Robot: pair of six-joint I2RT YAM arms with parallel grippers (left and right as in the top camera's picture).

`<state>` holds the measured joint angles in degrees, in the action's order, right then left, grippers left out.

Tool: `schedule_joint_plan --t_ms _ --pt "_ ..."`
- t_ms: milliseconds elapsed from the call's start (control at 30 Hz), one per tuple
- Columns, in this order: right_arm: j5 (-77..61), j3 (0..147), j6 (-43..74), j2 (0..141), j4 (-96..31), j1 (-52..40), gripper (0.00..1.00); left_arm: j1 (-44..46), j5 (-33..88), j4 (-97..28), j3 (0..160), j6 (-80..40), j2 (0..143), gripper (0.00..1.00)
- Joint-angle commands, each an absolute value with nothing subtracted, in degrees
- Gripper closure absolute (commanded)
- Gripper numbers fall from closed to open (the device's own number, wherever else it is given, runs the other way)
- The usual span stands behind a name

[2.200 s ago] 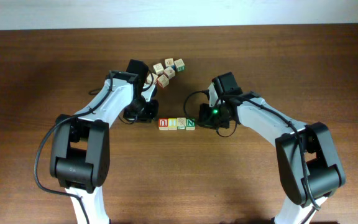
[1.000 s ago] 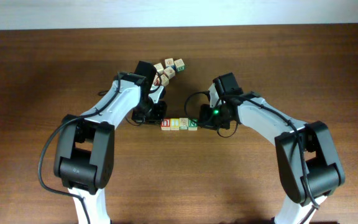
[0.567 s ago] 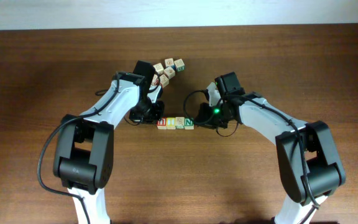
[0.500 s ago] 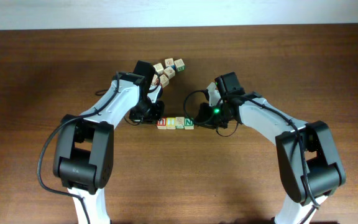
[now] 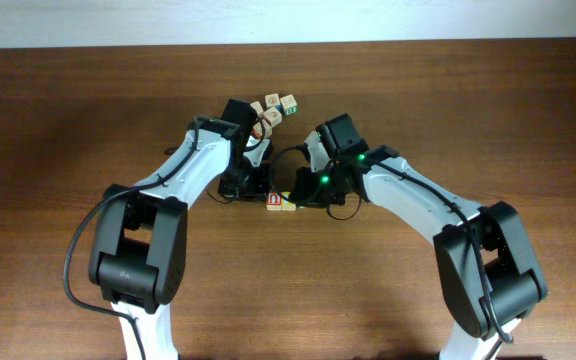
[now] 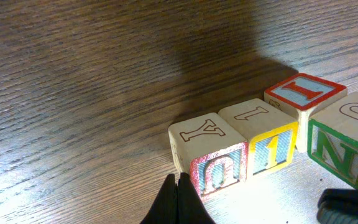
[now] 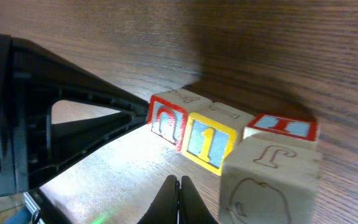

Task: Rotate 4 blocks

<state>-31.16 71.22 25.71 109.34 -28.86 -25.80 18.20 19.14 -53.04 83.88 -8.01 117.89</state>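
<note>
- 4 small pale wooden alphabet cubes (image 6: 267, 140) lay close together in uneven row on dark brown wooden table (image 5: 68, 120), between both grippers; mostly hidden in overhead view.
- Left gripper (image 6: 179, 200): fingers pressed together, holding nothing, tip just beside end cube with red letter (image 6: 217, 173); contact unclear.
- Right gripper (image 7: 176, 198): fingers also pressed together, empty, low beside cube with green N (image 6: 340, 155).
- Cluster of similar pale letter cubes (image 5: 273, 110) sat further back, apart from row.
</note>
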Motion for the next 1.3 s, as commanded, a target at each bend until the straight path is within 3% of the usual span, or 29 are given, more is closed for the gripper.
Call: schedule_joint_plan --t_ms 0,600,733,833,1000,1267 --pt "-29.9 74.3 25.8 108.6 -30.8 -24.0 0.96 18.0 20.2 -52.9 83.3 -8.3 118.6 1.00" --pt "-17.2 74.5 23.3 108.7 -44.3 -15.3 0.96 18.0 20.2 -53.0 83.3 -8.3 118.6 1.00" --pt "-23.1 76.5 19.7 107.7 -45.3 -15.3 0.96 18.0 20.2 -53.0 83.3 -8.3 118.6 1.00" --pt "-16.1 81.1 19.7 104.5 -50.0 -15.2 0.87 18.0 20.2 -53.0 83.3 -8.3 118.6 1.00" --pt "-6.1 80.9 19.6 106.3 -50.8 -15.4 0.96 18.0 20.2 -53.2 83.3 -8.3 118.6 1.00" --pt "-7.5 80.6 17.1 109.8 -49.5 -18.9 0.96 18.0 20.2 -53.2 83.3 -8.3 118.6 1.00"
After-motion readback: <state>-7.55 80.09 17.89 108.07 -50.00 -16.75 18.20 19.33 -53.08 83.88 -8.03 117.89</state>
